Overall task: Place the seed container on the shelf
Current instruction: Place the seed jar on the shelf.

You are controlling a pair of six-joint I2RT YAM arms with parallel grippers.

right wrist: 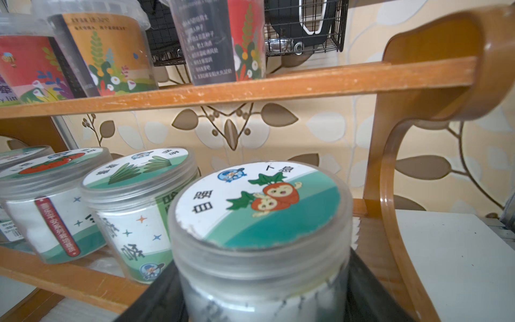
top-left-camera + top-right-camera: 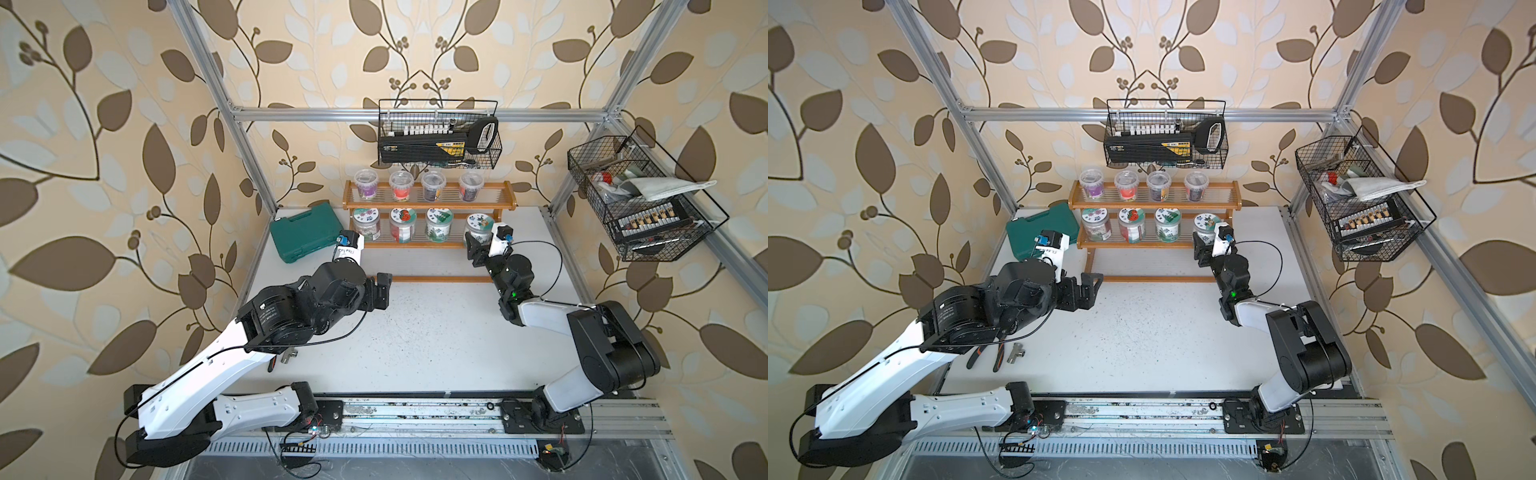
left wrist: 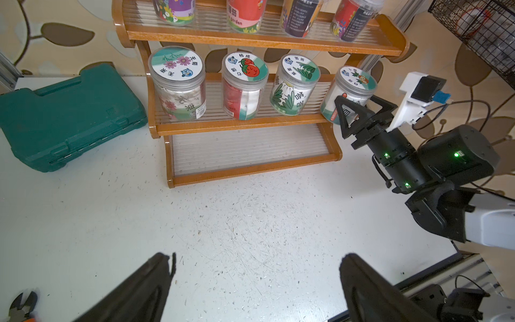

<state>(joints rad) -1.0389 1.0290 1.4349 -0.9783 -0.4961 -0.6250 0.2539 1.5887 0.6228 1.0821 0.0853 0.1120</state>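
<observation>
The seed container (image 1: 259, 206) is a clear jar with a teal-and-white lid showing red cartoon fruits. It sits tilted at the right end of the shelf's middle tier in both top views (image 2: 478, 224) (image 2: 1206, 224) and in the left wrist view (image 3: 352, 86). My right gripper (image 1: 259, 292) (image 2: 478, 245) (image 2: 1203, 246) (image 3: 359, 111) is shut on its body, a black finger on each side. I cannot tell whether its base rests on the tier. The shelf (image 2: 428, 204) (image 2: 1154, 205) (image 3: 264, 41) (image 1: 250, 89) is orange-brown wood. My left gripper (image 3: 256, 259) (image 2: 380, 289) (image 2: 1086, 289) hangs open over the table.
Three more jars (image 2: 403, 226) stand on the middle tier and several tubs (image 2: 401, 185) on the top tier. A green tool case (image 2: 305, 235) lies left of the shelf. Black wire baskets hang at the back (image 2: 438, 137) and right (image 2: 640, 199). Pliers (image 2: 984, 357) lie under the left arm.
</observation>
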